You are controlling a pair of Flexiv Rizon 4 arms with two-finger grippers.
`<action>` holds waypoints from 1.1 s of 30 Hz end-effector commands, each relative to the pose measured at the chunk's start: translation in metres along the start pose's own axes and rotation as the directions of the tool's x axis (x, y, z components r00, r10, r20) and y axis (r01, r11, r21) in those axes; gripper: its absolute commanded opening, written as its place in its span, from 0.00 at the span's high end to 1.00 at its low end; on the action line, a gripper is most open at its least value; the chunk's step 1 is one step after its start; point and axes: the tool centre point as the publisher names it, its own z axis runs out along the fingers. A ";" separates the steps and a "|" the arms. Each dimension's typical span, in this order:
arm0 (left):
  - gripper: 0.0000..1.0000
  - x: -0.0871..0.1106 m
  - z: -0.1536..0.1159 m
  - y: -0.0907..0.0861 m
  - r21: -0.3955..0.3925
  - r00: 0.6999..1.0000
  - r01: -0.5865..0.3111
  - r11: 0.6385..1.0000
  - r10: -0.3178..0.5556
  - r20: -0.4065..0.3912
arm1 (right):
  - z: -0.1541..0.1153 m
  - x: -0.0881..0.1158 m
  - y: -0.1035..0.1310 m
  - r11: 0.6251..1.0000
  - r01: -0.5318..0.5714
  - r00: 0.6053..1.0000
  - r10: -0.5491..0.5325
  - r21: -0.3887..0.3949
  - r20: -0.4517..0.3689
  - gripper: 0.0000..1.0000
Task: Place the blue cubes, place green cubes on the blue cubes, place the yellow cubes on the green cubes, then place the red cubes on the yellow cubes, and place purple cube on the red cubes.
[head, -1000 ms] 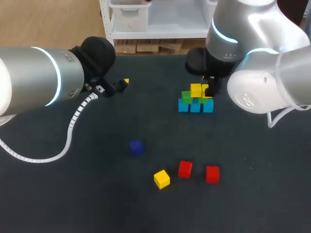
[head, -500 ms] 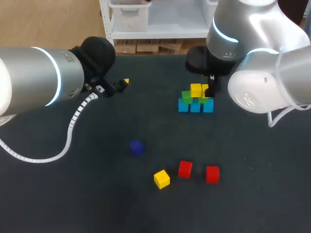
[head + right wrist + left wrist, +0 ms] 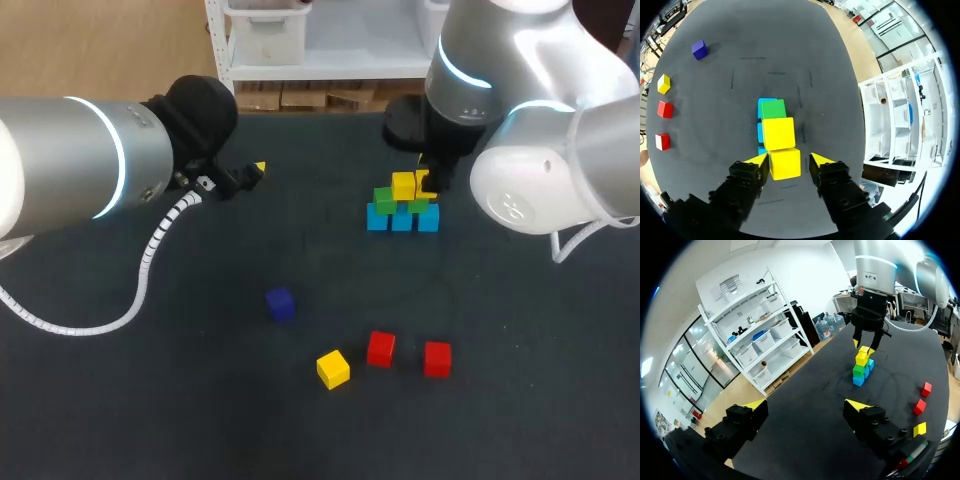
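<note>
Three blue cubes (image 3: 402, 221) form a row at the back right, with green cubes (image 3: 384, 198) on them. One yellow cube (image 3: 404, 185) sits in the upper layer. A second yellow cube (image 3: 785, 163) rests beside it, between the fingers of my right gripper (image 3: 789, 159), which hangs straight over the stack (image 3: 860, 366). One finger meets the cube and a thin gap shows at the other, so the gripper is open. My left gripper (image 3: 806, 405) is open and empty, far to the stack's left (image 3: 250, 174).
Loose cubes lie toward the table's front: a purple cube (image 3: 280, 304), a yellow cube (image 3: 333, 368) and two red cubes (image 3: 380, 348) (image 3: 437, 358). The dark table (image 3: 180, 400) is bare between them and the stack.
My right gripper has shifted slightly above the stack. The left arm and the loose cubes have not moved.
</note>
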 end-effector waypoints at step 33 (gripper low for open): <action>0.00 0.000 0.001 0.000 0.001 1.000 0.001 1.000 -0.001 0.002 | -0.075 0.041 -0.023 0.947 -0.321 0.903 0.312 -0.020 0.294 0.00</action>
